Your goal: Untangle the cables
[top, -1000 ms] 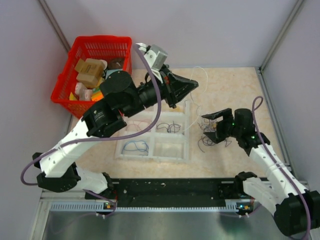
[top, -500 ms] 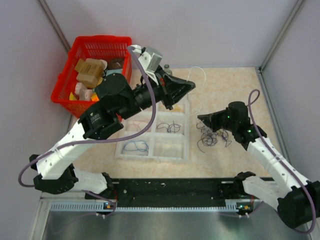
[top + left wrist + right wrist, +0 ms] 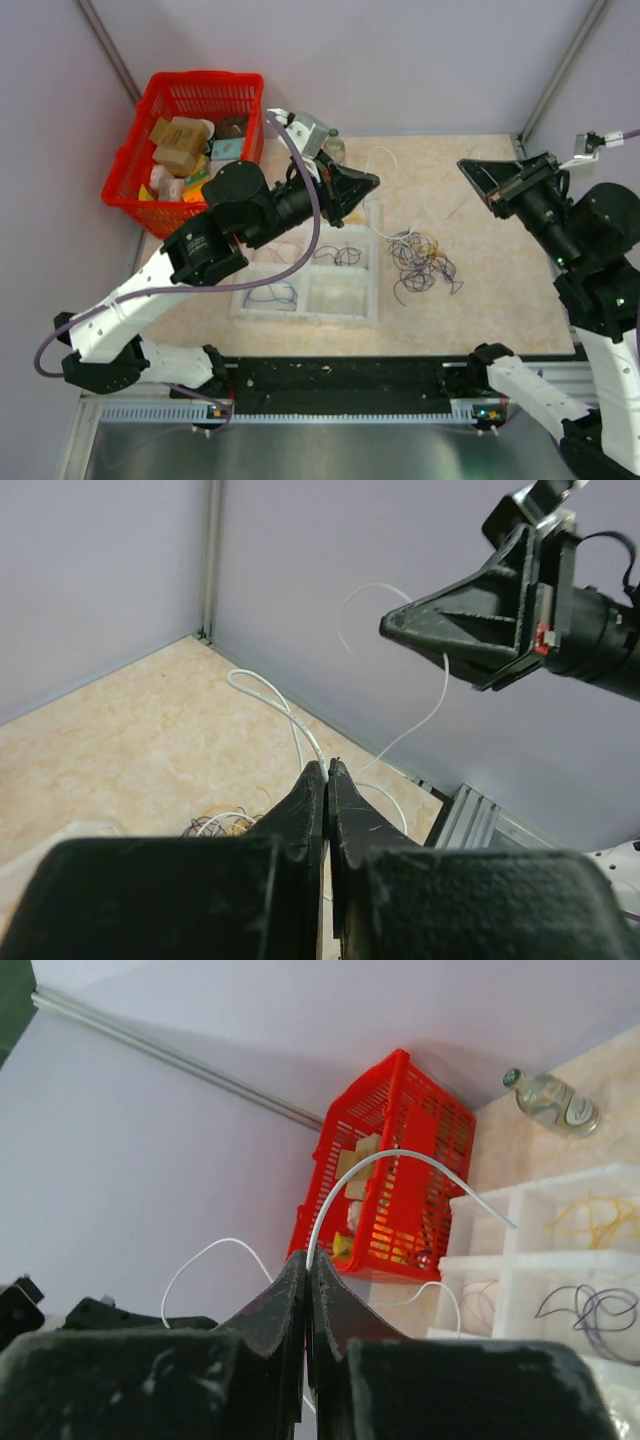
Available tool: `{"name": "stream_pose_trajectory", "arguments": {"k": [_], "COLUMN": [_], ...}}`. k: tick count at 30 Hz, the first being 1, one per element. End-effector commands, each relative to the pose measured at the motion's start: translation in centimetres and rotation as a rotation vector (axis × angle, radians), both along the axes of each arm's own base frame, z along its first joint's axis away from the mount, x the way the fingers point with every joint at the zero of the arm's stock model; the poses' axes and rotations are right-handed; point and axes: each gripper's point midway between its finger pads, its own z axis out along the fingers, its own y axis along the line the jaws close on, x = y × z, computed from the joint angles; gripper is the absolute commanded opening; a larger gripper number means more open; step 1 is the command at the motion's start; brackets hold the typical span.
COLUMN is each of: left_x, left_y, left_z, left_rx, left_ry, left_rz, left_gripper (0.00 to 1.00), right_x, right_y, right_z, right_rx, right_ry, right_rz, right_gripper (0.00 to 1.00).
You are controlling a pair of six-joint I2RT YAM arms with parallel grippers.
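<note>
Your left gripper (image 3: 372, 183) is pinched tight on a white wire (image 3: 262, 687). Your right gripper (image 3: 466, 166), high at the far right, also grips a white wire. The cables (image 3: 420, 263) lie on the table (image 3: 490, 290), just right of the tray (image 3: 376, 290).

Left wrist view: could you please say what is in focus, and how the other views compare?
Left wrist view: the black left claw is soft, the thin white wire crisp. Right wrist view: the black right claw blurs likewise, the red plastic basket is sharper. Top view: even light, the tangled bunch of thin dark wires barely resolved.
</note>
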Motion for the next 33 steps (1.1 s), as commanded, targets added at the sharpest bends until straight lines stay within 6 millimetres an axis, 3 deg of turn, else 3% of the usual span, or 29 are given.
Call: {"name": "stream_pose_trajectory", "arguments": {"k": [1, 6, 12, 17, 20, 25, 29, 33], "left_x": [-0.5, -2.2, -4.9, -6.1, -6.5, -6.2, -6.0, -5.0], "left_y": [0.3, -3.3, -8.2, -11.5, -12.4, -13.0, -13.0, -12.1], "left_z": [1.0, -2.9, -8.6, -16.9, -21.4, -27.9, -32.5, -36.2], "left_rx": [-0.035, 0.047, 0.081, 0.169, 0.246, 0.329, 0.411, 0.491], "left_ry": [-0.023, 0.069, 0.246, 0.386, 0.402, 0.481, 0.549, 0.583], "left_rz": [-0.021, -0.197, -0.448, -0.519, -0.478, -0.447, -0.419, -0.336], "left_gripper": [0.0, 0.0, 0.0, 0.0, 0.0, 0.0, 0.0, 0.0], "right_x": [-0.1, -1.4, -3.2, -4.8, -5.6, -6.2, -6.6, -6.9], "right_y": [0.8, 0.8, -1.7, -5.2, -5.7, -3.9, -3.8, -1.5], "right_z": [-3.4, -8.4, -14.5, -18.8, -23.4, -30.1, -32.9, -35.3], "right_rx": [-0.267, -0.401, -0.465, -0.491, -0.471, -0.403, -0.401, -0.331], "right_ry": [-0.001, 0.025, 0.152, 0.295, 0.425, 0.579, 0.63, 0.678], "right_rz": [0.086, 0.156, 0.086, -0.066, -0.093, -0.019, -0.005, 0.099], "right_gripper": [0.0, 0.0, 0.0, 0.0, 0.0, 0.0, 0.0, 0.0]}}
